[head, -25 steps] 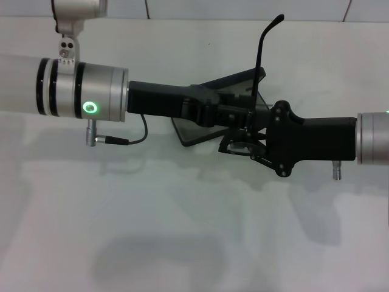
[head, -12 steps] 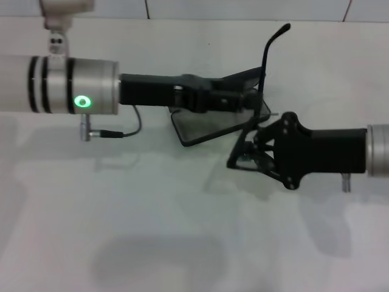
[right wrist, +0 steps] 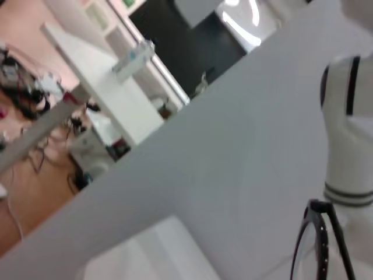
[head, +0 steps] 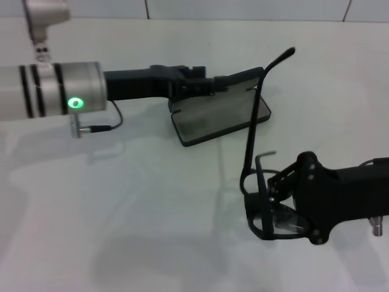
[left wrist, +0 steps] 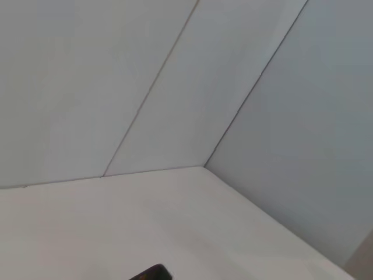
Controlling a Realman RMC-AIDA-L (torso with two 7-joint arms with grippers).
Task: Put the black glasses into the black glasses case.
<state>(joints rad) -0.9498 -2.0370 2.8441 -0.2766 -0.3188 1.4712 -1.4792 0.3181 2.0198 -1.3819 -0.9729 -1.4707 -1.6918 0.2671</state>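
Our right gripper (head: 267, 204) is clamped on the black glasses (head: 262, 182), gripping them at the front frame with one temple sticking up and away from it toward the case. A second ago this gripper sat right at the left gripper, its fingers well above the open shell of the black glasses case (head: 219, 115); half a second ago it had backed off a little; now it has swung well clear, nearer to us and lower in the head view, with the glasses carried along. So the glasses are out in the open air, held off the table (head: 121, 231), and well apart from the case, only the raised temple tip reaching back near the case's far corner.

Our left gripper (head: 200, 91) has also shifted: the arm has drawn back toward its own side, and the fingers stay wide open above the case, not holding it. The grey lining shows and nothing lies inside.

We judge this a step in folding the temples: the glasses were held in the air at the left gripper, well above the case, and have come away from that gripper. The temple stands unfolded, which likely blocks a clean fit, so we would expect to fold it before approaching the case.

In the right wrist view the frame (right wrist: 326, 245) shows just beside the gripper.
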